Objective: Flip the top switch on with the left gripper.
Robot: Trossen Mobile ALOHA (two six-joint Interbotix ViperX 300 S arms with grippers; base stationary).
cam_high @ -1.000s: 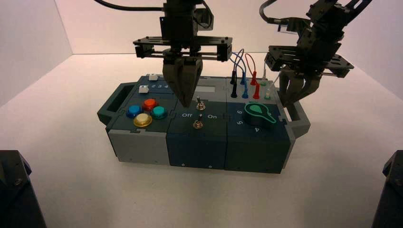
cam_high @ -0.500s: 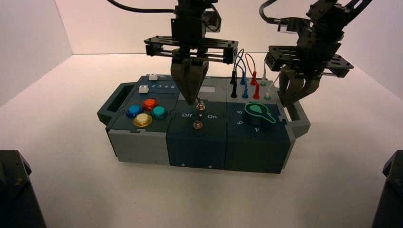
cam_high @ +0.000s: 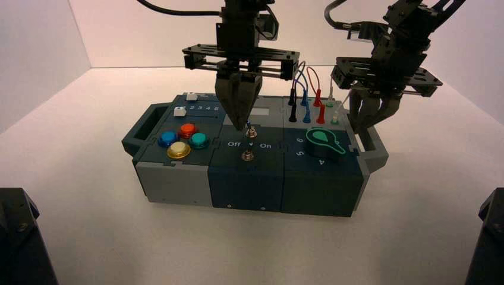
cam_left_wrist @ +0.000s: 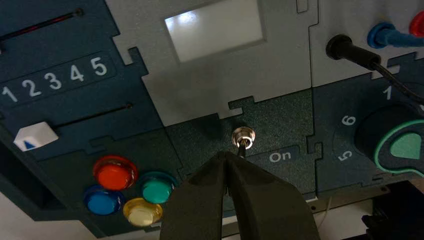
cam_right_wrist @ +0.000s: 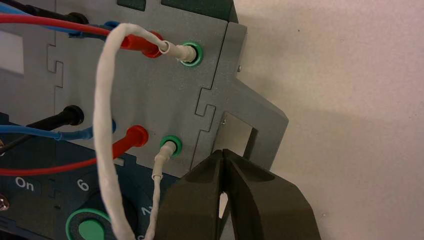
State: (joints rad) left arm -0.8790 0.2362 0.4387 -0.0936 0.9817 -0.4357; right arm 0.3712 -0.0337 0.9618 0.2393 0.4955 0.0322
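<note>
The top switch [cam_high: 250, 132] is a tiny silvery toggle in the box's dark middle panel, between the Off and On labels. In the left wrist view its nut [cam_left_wrist: 243, 135] shows plainly and its slim lever points toward my fingertips. My left gripper [cam_high: 245, 125] hangs straight down over it, its fingers shut into a wedge. The wedge's tip [cam_left_wrist: 226, 154] is right against the lever, on the side away from the On label [cam_left_wrist: 280, 156]. It holds nothing. My right gripper [cam_high: 365, 127] is shut and parked over the box's right handle [cam_right_wrist: 252, 122].
A second toggle [cam_high: 247, 155] sits just in front of the top one. Coloured buttons [cam_high: 187, 130] lie to the left, two sliders [cam_high: 191, 96] behind them. A green knob [cam_high: 324, 141] and plugged wires [cam_high: 306, 101] are to the right.
My left gripper has moved right and slightly back, bringing its shut tip from left of the top switch up against the lever. The right arm has not moved.
</note>
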